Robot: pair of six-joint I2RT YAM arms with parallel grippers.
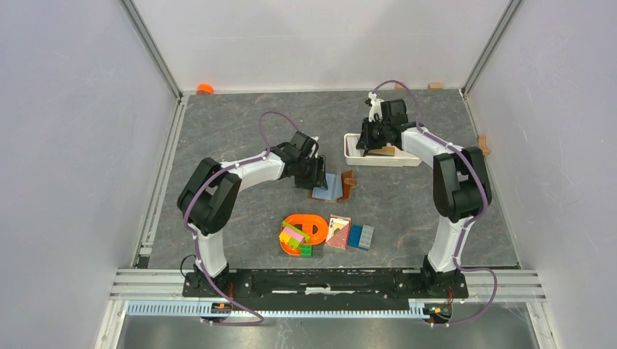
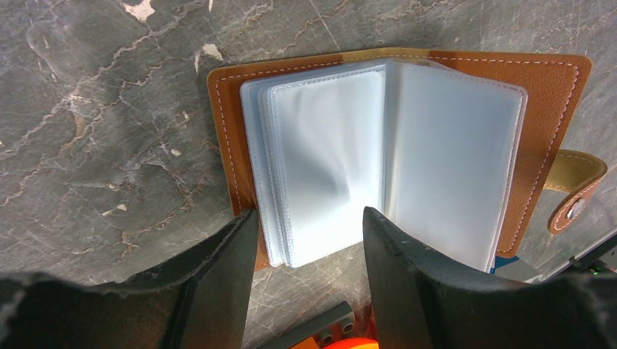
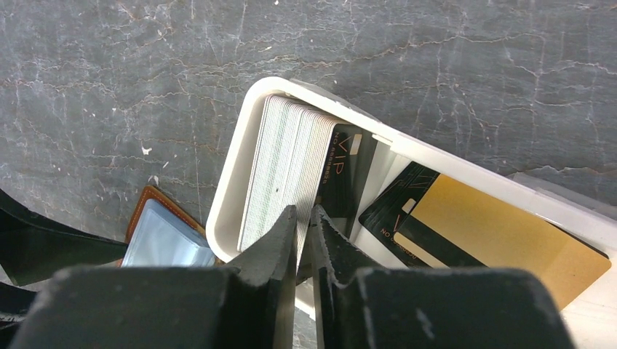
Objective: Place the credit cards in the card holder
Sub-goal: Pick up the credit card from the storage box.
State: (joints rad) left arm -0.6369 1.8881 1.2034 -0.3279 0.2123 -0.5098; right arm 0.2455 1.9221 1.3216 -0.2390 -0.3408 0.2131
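**Card holder** (image 2: 553,94): lies open mid-table with its clear sleeves (image 2: 320,160) up. Its spine runs away from the arm bases and its clasp tab (image 2: 578,185) points right. We find the left gripper (image 2: 309,218) with jaws apart, straddling the sleeves' near edge.

**Credit cards** (image 3: 284,160): stacked on edge in the end of the white tray (image 3: 225,189) nearest the holder. The right gripper (image 3: 304,218) is pinched on the stack's edge.

**Nearer the bases:** playing-card pack (image 1: 338,231), blue blocks (image 1: 361,236), orange ring toy (image 1: 309,227).

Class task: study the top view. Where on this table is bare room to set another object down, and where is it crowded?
Free: the far-left stretch between the orange object and left arm; the near-right patch between the blue blocks and right arm. Crowded: around the wallet, tray and toy pile.
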